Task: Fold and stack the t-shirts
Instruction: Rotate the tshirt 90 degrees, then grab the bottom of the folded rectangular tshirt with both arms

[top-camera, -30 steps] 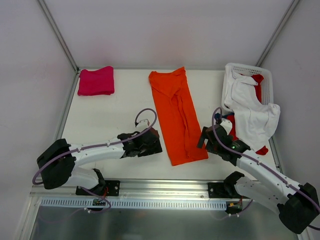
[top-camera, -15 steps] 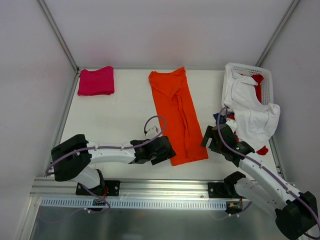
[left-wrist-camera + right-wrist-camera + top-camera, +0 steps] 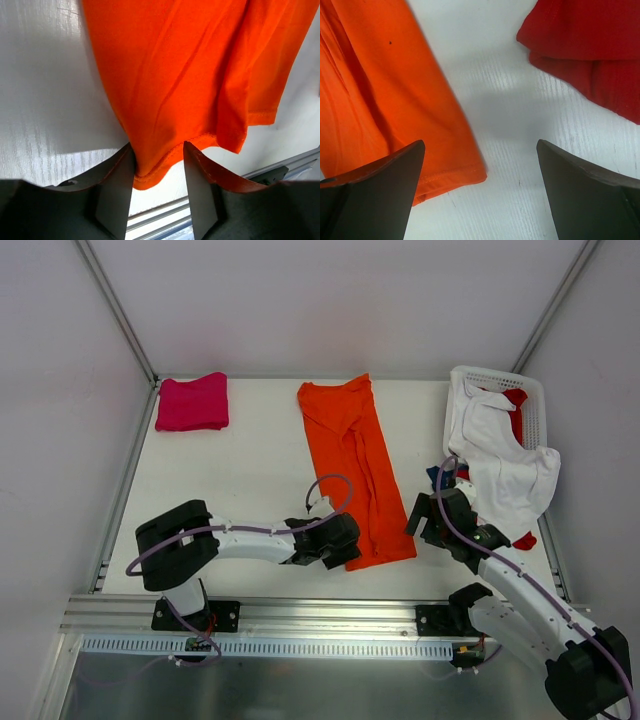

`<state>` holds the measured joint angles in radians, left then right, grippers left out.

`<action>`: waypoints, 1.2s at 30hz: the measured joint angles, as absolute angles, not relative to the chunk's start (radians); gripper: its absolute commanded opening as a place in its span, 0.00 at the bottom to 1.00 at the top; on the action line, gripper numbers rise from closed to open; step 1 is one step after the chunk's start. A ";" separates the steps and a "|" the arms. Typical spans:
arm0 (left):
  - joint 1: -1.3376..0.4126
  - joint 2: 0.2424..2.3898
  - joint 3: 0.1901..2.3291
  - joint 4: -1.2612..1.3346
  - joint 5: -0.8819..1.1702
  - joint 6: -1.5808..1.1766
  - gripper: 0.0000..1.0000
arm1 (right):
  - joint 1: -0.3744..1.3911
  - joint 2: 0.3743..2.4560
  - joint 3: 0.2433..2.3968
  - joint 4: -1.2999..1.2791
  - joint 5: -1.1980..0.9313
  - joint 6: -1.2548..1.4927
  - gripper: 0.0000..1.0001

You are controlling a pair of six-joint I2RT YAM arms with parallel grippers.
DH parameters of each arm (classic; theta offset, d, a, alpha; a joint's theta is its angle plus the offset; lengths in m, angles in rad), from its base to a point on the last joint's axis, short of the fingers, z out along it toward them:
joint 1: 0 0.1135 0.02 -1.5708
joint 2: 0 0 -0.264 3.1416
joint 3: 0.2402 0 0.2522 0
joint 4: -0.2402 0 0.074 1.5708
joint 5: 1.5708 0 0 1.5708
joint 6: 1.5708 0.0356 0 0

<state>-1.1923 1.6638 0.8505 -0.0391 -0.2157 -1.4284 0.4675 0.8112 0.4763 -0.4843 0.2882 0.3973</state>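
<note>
The orange t-shirt [image 3: 350, 460] lies as a long folded strip down the middle of the table. My left gripper [image 3: 345, 555] sits at its near left corner. In the left wrist view its jaws [image 3: 158, 150] stand half closed astride the orange hem [image 3: 175, 65], with the cloth against the left finger and a gap beside the right one. My right gripper [image 3: 425, 512] hangs wide open at the strip's near right corner [image 3: 380, 90], holding nothing. A magenta t-shirt [image 3: 192, 402] lies folded at the back left.
A white slotted basket [image 3: 497, 375] stands at the back right, with a white t-shirt [image 3: 505, 470] spilling over its front and red cloth [image 3: 590, 45] beneath it. Dark blue cloth [image 3: 440, 475] peeks out beside the right arm. The metal rail runs along the near edge.
The left arm has slid right along the near edge to the orange strip's corner, and its jaws have narrowed around the hem. The right gripper has shifted slightly and stays wide open.
</note>
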 measured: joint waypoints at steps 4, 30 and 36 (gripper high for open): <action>-1.192 1.680 0.858 -0.039 -0.212 -1.428 0.17 | 0.449 0.805 0.476 -0.482 0.278 0.386 1.00; -1.160 1.514 0.715 -0.164 -0.297 -1.452 0.00 | 0.569 0.681 0.260 -0.302 0.017 0.572 0.68; -1.150 1.513 0.712 -0.165 -0.297 -1.453 0.00 | 0.597 0.659 0.239 -0.302 0.027 0.624 0.59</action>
